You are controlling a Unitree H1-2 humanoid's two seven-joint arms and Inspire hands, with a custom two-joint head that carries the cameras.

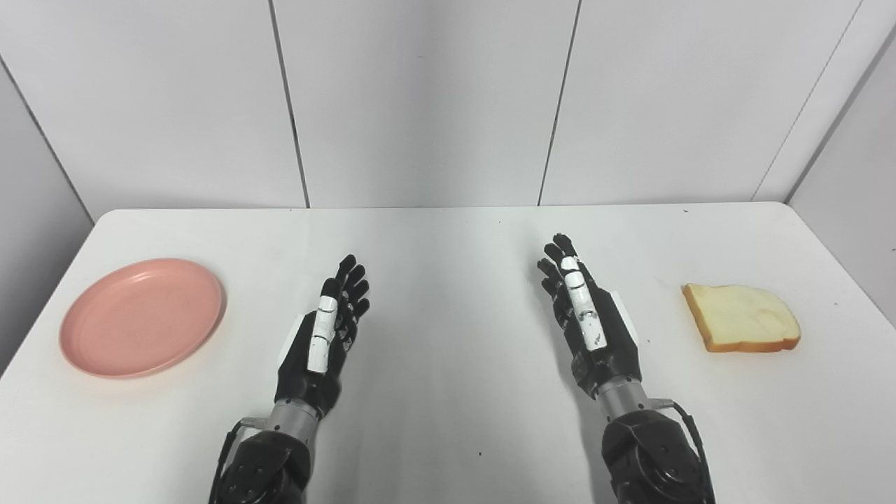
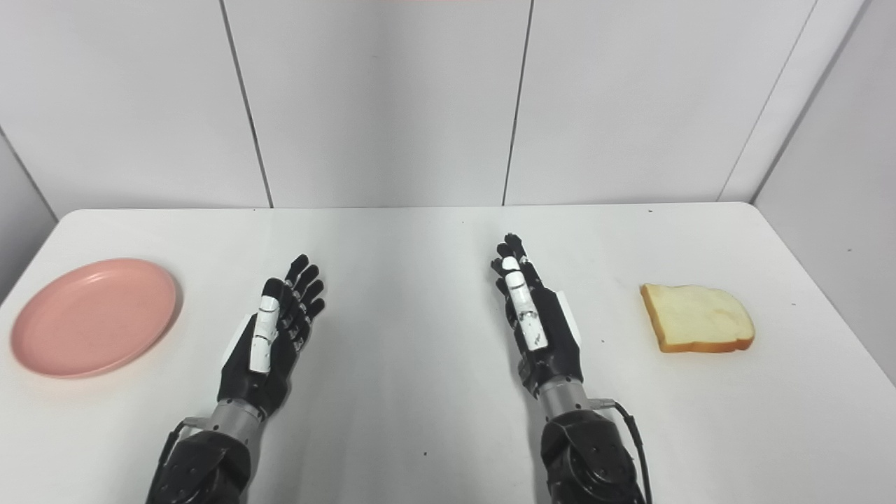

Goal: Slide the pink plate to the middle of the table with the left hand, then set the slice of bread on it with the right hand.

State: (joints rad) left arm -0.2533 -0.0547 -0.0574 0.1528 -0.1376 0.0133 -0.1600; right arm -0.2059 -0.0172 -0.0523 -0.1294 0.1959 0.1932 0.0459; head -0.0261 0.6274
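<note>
With the pink plate [image 1: 142, 317] lying left of the left hand [image 1: 323, 334] near the counter [image 1: 448, 245] edge and the slice of bread [image 1: 740, 317] a short way right of the right hand [image 1: 586, 315], both hands spread and empty, a careless shove risked tipping the plate overboard.

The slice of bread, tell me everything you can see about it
The slice of bread lies flat on the white table, at its right side. It has a pale, soft-looking crumb and a golden-brown crust along the edges, with one rounded end. Nothing rests on it or touches it; the open right hand is well apart, to its left.
</note>
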